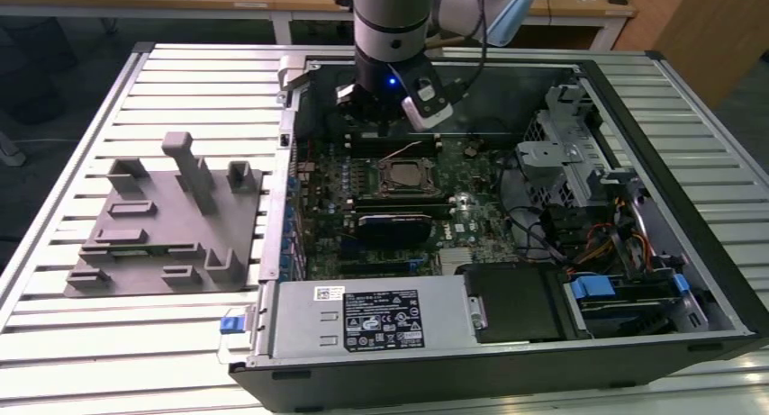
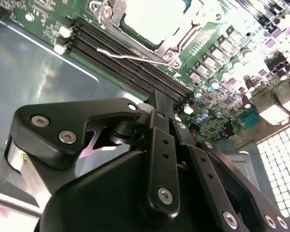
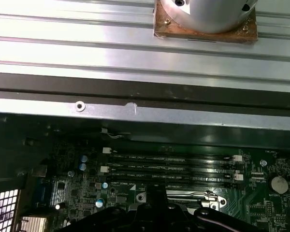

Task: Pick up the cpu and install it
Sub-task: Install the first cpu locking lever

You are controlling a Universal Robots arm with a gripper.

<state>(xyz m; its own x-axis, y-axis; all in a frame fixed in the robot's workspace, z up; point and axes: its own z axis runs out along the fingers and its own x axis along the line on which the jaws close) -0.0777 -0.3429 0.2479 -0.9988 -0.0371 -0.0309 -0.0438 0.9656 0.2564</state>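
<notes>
vertically poised, gripper (image 1: pixel 382 125) hovers near apparently seated cpu (image 1: pixel 402 174).

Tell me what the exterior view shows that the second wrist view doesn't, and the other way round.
Exterior view's extras: the grey tray with upright posts, the slatted table, the labelled metal box and the drive cage. Second wrist view's extras: screw heads on black links and a bright gridded panel. Shared: the tool above the green motherboard, the metal-framed socket and the long memory slots.
</notes>
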